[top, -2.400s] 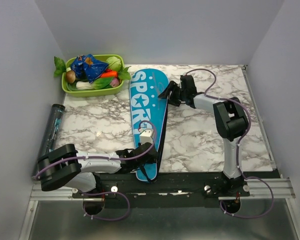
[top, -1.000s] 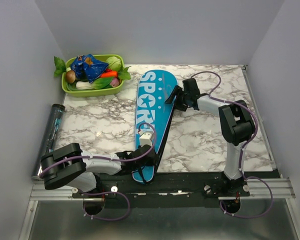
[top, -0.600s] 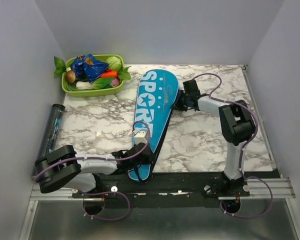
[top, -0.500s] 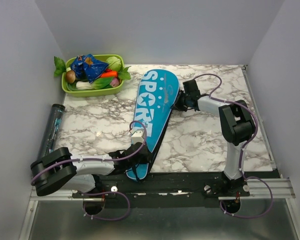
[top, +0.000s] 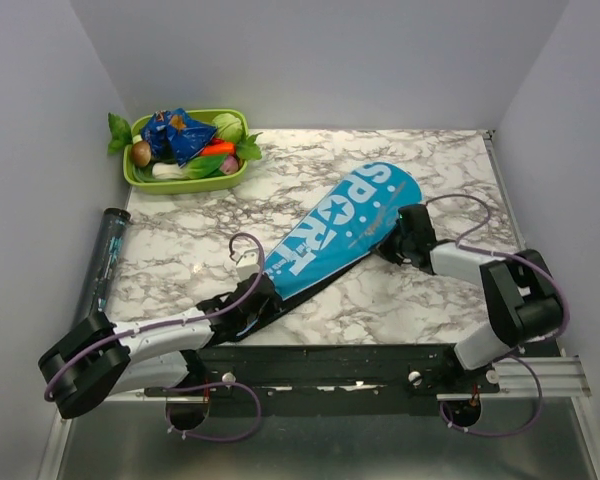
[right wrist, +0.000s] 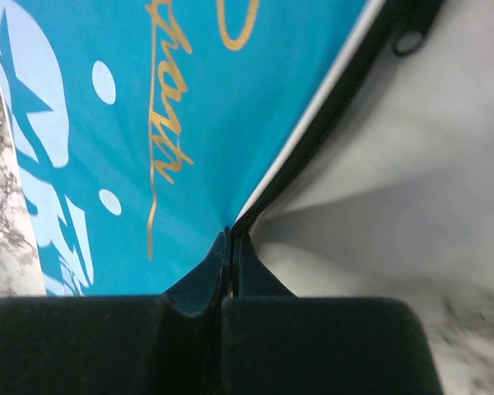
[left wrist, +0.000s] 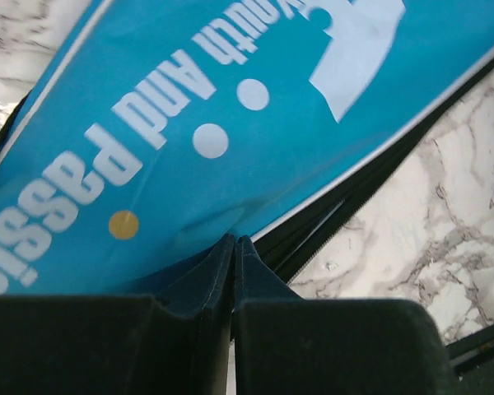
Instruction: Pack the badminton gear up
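Two claws grip one blue racket cover on the marble table [top: 180, 240], and the other items sit off to the left. At the far left edge a dark clear tube [top: 107, 255] lies on its side along the wall, its near end close to the left arm. Behind it, in the far left corner, is a green tray [top: 180, 184] heaped with toy vegetables.

The left gripper [left wrist: 233, 244] reaches in low from the near left. Its fingers are pressed together on the narrow end of the cover, pinching the blue fabric just beside the black edge. The blue racket cover [top: 345, 225], lettered "SPORT" in white, lies flat and slanted across the middle of the table. Its narrow end is near the front edge and its wide rounded end points toward the far right.

At that wide end the right gripper [right wrist: 229, 237] is also closed. Its fingertips meet on the rim of the cover, where the black zip edge [right wrist: 317, 123] runs along the blue cloth. The right arm lies low across the near right of the table.
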`<action>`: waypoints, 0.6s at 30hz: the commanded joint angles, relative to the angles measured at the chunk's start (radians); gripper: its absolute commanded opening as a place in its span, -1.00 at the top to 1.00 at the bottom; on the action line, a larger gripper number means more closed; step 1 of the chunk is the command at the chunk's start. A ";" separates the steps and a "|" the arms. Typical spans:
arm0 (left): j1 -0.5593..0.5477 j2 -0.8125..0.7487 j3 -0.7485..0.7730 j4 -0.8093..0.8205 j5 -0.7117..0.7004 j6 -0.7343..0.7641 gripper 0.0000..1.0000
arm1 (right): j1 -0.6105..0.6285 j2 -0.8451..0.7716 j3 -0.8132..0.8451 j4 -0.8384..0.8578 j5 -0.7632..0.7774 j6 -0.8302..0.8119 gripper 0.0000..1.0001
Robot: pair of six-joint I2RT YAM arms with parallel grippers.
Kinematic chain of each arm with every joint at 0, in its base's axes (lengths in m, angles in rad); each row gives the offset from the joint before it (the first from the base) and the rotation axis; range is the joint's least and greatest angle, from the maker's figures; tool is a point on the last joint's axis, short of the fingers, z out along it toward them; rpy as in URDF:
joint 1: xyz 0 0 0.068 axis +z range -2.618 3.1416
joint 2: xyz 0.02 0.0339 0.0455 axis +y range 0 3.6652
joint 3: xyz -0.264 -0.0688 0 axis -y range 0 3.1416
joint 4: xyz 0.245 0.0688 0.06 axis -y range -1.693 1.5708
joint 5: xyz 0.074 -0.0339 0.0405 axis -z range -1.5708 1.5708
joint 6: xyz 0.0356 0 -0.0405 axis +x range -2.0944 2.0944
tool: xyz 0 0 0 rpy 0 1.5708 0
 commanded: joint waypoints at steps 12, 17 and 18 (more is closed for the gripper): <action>0.112 0.103 0.145 -0.034 -0.056 0.109 0.81 | 0.000 -0.389 -0.218 -0.187 0.117 -0.072 0.09; 0.110 -0.032 0.121 -0.052 -0.007 0.124 0.81 | 0.000 -0.565 -0.188 -0.408 0.203 -0.165 -0.14; 0.107 -0.068 0.125 -0.052 0.007 0.135 0.80 | 0.002 -0.617 -0.189 -0.432 0.246 -0.168 -0.15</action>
